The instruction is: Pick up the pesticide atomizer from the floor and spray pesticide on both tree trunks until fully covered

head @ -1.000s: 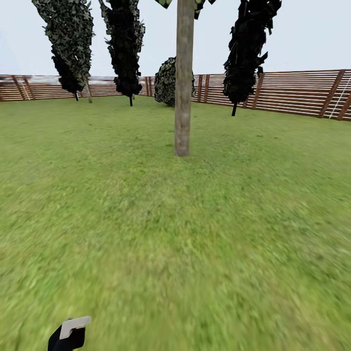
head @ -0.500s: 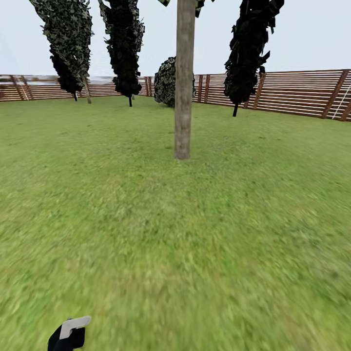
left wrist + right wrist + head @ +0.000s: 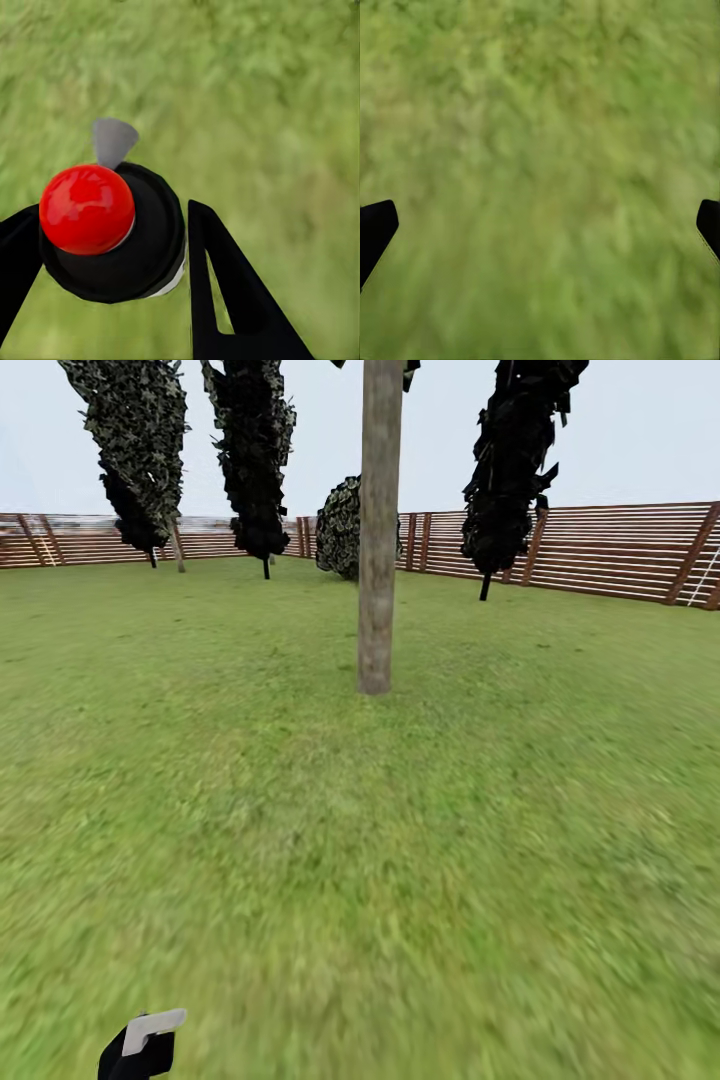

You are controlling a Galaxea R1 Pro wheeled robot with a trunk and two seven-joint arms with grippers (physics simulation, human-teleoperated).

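Observation:
The pesticide atomizer (image 3: 142,247), a small black bottle with a red tip (image 3: 86,208), sits between the two black fingers of my left gripper (image 3: 112,251), which is shut on it above the grass. In the head view the left gripper (image 3: 140,1045) pokes in at the bottom left edge, its white-tipped finger showing. A tree trunk (image 3: 378,530), pale grey-brown and straight, stands on the lawn straight ahead, some way off; its crown is cut off by the picture's top. My right gripper (image 3: 540,225) hangs open over bare grass, fingers far apart.
Green lawn (image 3: 400,840) stretches between me and the trunk. Three narrow near-black cypress-like trees (image 3: 255,450) and a dark bush (image 3: 342,528) stand behind it. A reddish-brown slat fence (image 3: 600,550) closes the garden at the back.
The whole head view has shifted: the trunk's base sits a little lower and the trunk looks slightly bigger, so the camera has come closer. The left gripper keeps its place and its hold.

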